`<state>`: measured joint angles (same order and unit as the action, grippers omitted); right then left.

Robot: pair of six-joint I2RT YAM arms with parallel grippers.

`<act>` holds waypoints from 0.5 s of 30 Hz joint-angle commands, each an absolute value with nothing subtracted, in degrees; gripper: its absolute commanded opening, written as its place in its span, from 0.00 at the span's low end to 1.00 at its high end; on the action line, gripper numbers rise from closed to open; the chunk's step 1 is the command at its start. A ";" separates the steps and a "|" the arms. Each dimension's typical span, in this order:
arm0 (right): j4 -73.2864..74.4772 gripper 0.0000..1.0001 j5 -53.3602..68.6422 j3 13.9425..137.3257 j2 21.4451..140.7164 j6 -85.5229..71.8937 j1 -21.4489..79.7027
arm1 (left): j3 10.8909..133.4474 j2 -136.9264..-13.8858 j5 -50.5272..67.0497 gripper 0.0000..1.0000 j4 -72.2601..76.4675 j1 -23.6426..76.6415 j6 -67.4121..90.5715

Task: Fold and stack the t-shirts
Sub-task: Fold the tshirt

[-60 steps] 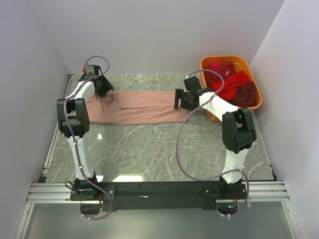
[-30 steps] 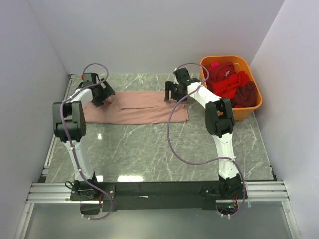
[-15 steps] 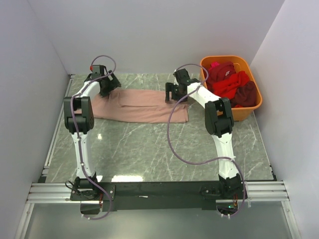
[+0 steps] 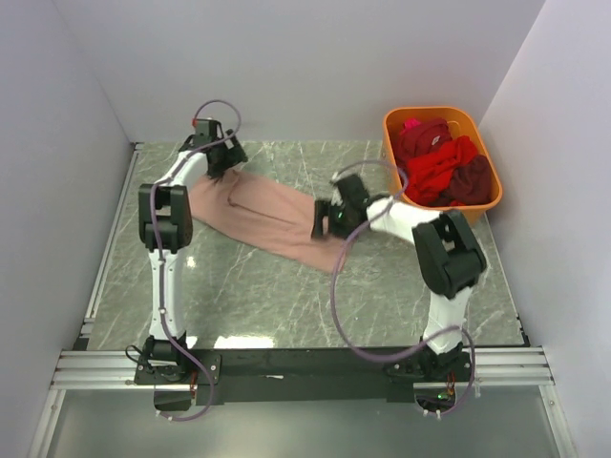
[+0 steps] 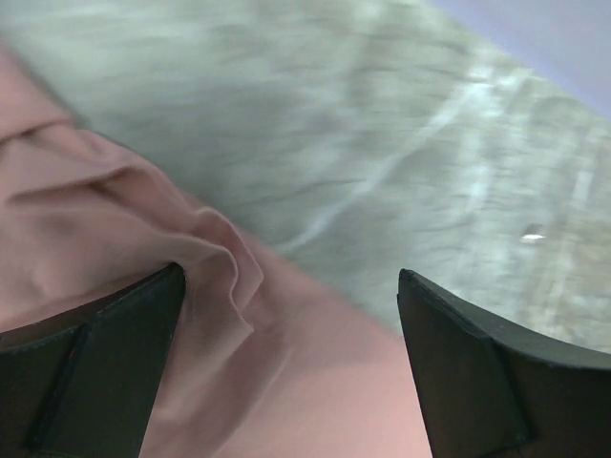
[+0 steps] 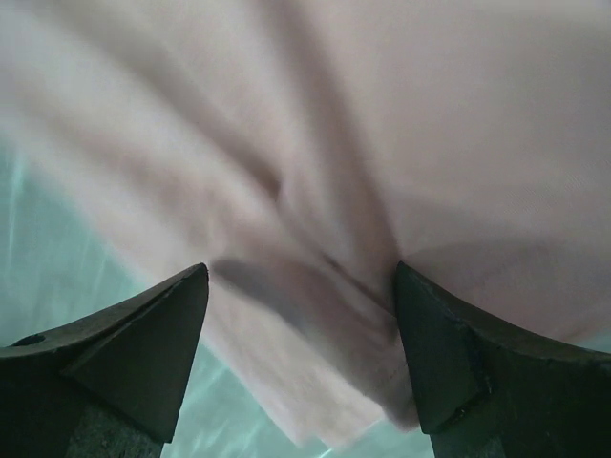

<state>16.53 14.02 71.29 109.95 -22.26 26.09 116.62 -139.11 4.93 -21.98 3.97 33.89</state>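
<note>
while the salmon-pink t-shirt (image 4: 272,212) is stretched out as a long strip on the marble worktop (image 4: 248,286), we see it lying on a slant, from near the far left corner down toward the middle. our left gripper (image 4: 221,157) sits over its far-left end and our right gripper (image 4: 327,219) over its near-right end.

from the left wrist, the fingers (image 5: 95,372) are spread wide with a bunched fold of pink cloth between them, nothing pinched. same deal on the right wrist: fingers (image 6: 477,363) wide apart, wrinkly pink cloth filling the gap, nothing clamped. we can't tell if the tips press down on the fabric.

the orange basket (image 4: 430,113) sits in the far right corner, holding the bright red t-shirt (image 4: 441,164), the dark maroon t-shirt (image 4: 473,179) and a bit of the magenta t-shirt (image 4: 412,124), all crumpled together.
</note>
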 commanded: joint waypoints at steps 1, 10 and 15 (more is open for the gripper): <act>15.65 0.85 20.89 61.02 103.46 -26.71 36.37 | 122.85 -144.48 13.00 0.99 -18.82 9.13 35.59; 14.59 0.84 25.32 60.91 102.04 -26.81 53.96 | 126.65 -150.82 19.96 0.99 -7.12 15.82 40.87; 14.85 0.84 25.22 60.73 98.88 -26.54 54.32 | 126.65 -149.16 8.81 0.99 -9.75 15.91 41.92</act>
<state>14.28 25.02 59.66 101.86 -26.35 54.78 126.06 -148.86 13.80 -7.73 16.71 39.64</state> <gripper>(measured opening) 0.842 0.994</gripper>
